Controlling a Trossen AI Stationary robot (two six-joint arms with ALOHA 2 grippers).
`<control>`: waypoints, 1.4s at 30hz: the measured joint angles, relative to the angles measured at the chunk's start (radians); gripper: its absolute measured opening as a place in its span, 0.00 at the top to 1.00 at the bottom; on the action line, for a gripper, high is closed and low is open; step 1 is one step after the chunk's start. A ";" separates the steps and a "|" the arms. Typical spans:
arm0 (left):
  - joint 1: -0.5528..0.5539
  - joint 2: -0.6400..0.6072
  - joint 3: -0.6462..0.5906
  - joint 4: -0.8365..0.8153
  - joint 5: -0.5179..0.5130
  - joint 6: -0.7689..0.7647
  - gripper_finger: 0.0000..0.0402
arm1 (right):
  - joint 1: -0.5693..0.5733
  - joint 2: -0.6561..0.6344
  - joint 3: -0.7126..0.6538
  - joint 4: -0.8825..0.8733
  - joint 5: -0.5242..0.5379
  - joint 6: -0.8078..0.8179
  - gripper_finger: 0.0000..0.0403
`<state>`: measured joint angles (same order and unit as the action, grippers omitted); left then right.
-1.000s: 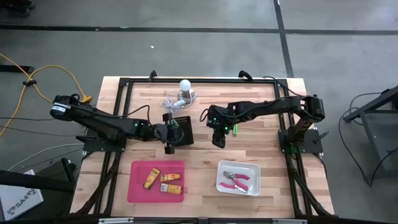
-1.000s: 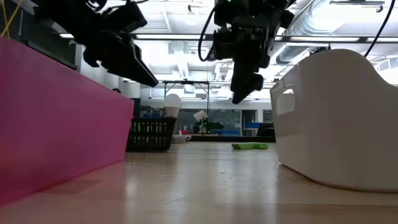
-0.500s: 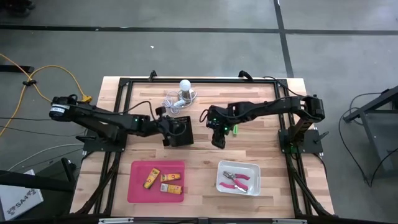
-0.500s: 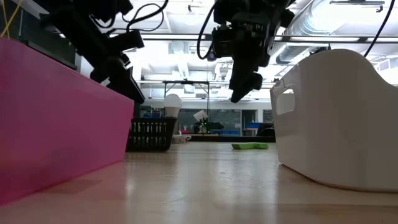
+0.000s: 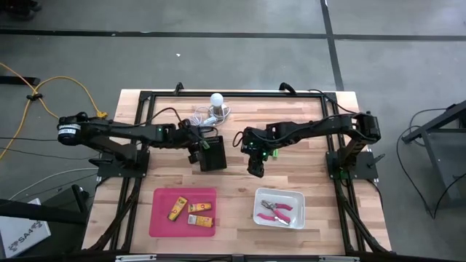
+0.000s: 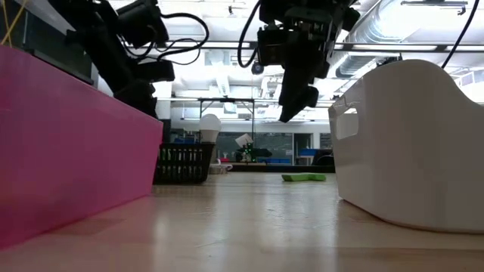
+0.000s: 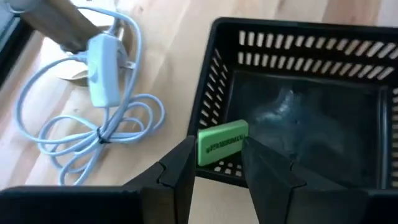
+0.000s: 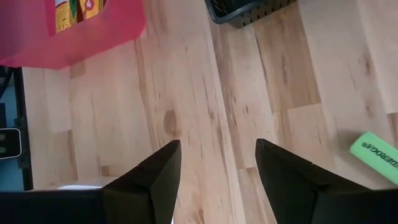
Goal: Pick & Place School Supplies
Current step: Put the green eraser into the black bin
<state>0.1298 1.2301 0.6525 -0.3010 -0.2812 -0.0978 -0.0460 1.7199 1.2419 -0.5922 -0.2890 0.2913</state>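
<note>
left gripper [image 7: 216, 167]: at the 9 o'clock rim of the black basket [image 5: 212, 154], fingers closed on a green eraser [image 7: 222, 142], held over the basket's edge.
right gripper [image 8: 217, 167]: fingers about half open, nothing between them, hanging above bare wood near the table's centre.
second green eraser [image 5: 275, 151]: flat on the wood just beside the right gripper, toward 2 o'clock.
pink tray [image 5: 159, 216]: at 7 o'clock on the table [image 5: 306, 120], with three yellow-orange pieces [image 5: 189, 212] inside.
white bin [image 5: 298, 197]: at 5 o'clock, with the pink-handled tool [image 5: 277, 212] inside.
bulb and cord [image 5: 211, 107]: at 12 o'clock of the basket, near the far edge.
</note>
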 joint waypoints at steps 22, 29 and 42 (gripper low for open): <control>0.096 0.000 0.000 -0.014 0.153 0.169 0.69 | 0.019 0.000 0.000 0.006 -0.002 -0.008 0.51; 0.132 0.000 0.000 -0.013 0.227 0.174 0.69 | 0.035 0.000 0.000 0.006 0.000 -0.009 0.51; 0.161 0.039 0.000 -0.005 0.276 0.180 0.69 | 0.040 0.000 0.000 0.007 -0.001 -0.011 0.51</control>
<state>0.2909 1.2695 0.6521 -0.3064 -0.0049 0.0822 -0.0063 1.7199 1.2419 -0.5850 -0.2901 0.2805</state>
